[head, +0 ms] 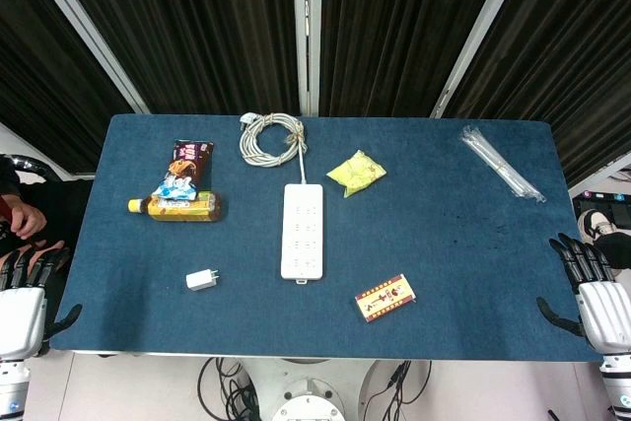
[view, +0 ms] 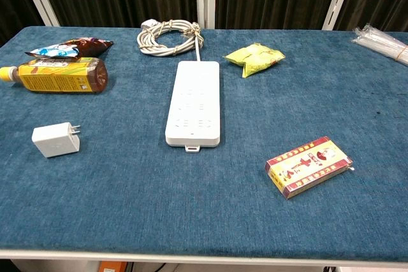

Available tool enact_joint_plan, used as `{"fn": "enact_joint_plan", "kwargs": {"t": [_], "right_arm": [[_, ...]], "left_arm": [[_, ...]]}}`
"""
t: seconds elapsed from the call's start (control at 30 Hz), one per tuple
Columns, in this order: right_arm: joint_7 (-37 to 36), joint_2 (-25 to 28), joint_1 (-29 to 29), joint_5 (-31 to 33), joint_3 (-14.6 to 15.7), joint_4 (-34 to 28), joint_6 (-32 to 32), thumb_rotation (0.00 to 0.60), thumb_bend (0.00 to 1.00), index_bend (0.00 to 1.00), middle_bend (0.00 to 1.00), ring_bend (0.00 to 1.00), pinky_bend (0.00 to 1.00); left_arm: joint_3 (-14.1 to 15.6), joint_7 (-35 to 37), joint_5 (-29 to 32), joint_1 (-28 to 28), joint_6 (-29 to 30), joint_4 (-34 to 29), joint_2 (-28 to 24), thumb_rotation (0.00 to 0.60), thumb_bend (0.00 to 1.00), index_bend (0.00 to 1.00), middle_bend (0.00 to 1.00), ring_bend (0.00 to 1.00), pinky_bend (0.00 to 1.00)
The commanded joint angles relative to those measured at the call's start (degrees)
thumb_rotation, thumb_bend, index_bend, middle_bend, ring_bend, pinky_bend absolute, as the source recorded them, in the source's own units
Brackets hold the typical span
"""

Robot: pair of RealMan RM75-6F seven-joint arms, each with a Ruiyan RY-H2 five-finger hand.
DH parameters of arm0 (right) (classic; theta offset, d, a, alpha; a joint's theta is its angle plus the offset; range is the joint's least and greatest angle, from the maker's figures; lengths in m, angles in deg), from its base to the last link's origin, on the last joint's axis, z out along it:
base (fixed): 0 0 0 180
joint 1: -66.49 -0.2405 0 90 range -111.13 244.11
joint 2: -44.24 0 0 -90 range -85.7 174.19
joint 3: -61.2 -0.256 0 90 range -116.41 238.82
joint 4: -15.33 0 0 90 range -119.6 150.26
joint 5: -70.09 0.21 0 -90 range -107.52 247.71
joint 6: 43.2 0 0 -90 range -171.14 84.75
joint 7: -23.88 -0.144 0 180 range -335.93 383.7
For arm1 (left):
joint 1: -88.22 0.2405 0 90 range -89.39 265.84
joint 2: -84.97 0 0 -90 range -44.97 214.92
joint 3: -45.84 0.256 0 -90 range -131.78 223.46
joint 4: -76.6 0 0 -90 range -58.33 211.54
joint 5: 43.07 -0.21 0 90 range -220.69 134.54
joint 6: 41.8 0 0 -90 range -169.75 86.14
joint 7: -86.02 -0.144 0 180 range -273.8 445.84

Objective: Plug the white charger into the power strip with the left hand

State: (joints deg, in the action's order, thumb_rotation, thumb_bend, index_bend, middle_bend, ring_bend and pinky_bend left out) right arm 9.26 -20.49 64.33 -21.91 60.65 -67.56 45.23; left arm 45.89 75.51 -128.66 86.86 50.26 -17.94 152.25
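Fingers (head: 35,265) of the left hand (head: 22,317) are spread, nothing held. White charger (view: 56,139), judged light, rigid and smooth, is seen left of the power strip (view: 194,102); its flat sides are best pinched.

A robot test lab.
Black curtains (head: 197,17) on white frame bars filled the frame's top; loose cables (head: 227,391) hung beneath the blue-clothed table (head: 444,204).

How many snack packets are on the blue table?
2: a dark snack packet at the back left by the bottle, and a yellow packet right of the power strip.
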Motion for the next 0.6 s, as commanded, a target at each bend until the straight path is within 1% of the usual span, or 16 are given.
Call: {"fn": "enact_joint_plan", "kwargs": {"t": [0.03,0.23,0.37,0.47,0.6], "right_arm": [[0.05,0.02,0.0,0.08,0.04,-0.05,-0.11,0.6,0.21,0.0,0.02,0.0,0.0],[0.1,0.17,0.16,-0.28,0.09,-0.1,0.49,0.6,0.21,0.0,0.02,0.0,0.0],[-0.18,0.15,0.17,-0.68,0.05,0.21,1.01,0.6,0.21,0.0,0.02,0.0,0.0],[-0.36,0.18,0.02,-1.06,0.1,0.4,1.08,0.6,0.21,0.0,0.02,0.0,0.0],[-0.37,0.47,-0.17,-1.67,0.06,0.42,1.49,0.6,0.21,0.0,0.02,0.0,0.0]], "left_arm": [[-0.09,0.02,0.1,-0.04,-0.47,0.25,0.23,0.6,0.17,0.15,0.14,0.04,0.0],[-0.26,-0.15,-0.47,-0.38,-1.32,0.51,0.18,0.6,0.17,0.15,0.14,0.04,0.0],[-0.59,-1.34,-2.22,-2.35,-3.44,0.22,0.01,0.6,0.17,0.15,0.14,0.04,0.0],[-1.02,-2.57,-4.03,-5.51,-7.23,-0.08,0.46,0.6,0.17,0.15,0.14,0.04,0.0],[-1.8,-4.76,-5.15,-11.22,-15.11,0.87,2.9,0.6,0.17,0.15,0.14,0.04,0.0]]}}
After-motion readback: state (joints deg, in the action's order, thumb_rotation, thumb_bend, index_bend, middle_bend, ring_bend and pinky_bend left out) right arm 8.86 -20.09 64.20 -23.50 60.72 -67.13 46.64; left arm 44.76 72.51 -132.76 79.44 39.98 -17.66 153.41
